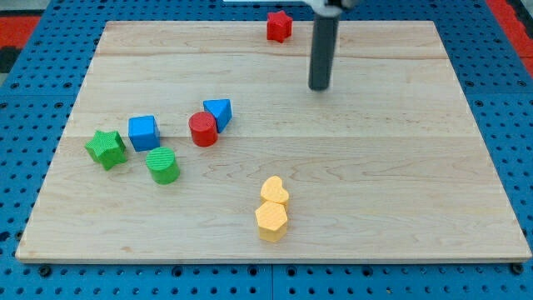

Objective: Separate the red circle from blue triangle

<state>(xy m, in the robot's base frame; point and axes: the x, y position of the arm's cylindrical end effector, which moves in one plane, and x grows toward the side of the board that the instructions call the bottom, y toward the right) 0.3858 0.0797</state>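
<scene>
Wood board (400, 208): blue cube (143, 132), green cylinder (163, 165) nr red circle (202, 129).

Illumination is bright, even and diffuse across the wooden board (350, 200), with no hard glare or blown-out patches. Shadows are short and soft: a faint dark fringe sits at the base of the red circle (202, 130), the blue triangle (218, 112) and the yellow heart (273, 191), indicating overhead light. The rod's lower end, the tip (320, 87), casts only a slight smudge on the wood. Colours are saturated. Focus is acceptable at centre; block edges are slightly soft, and the rod's upper part appears blurred. The board's outline shows perspective taper toward the view's top.
</scene>
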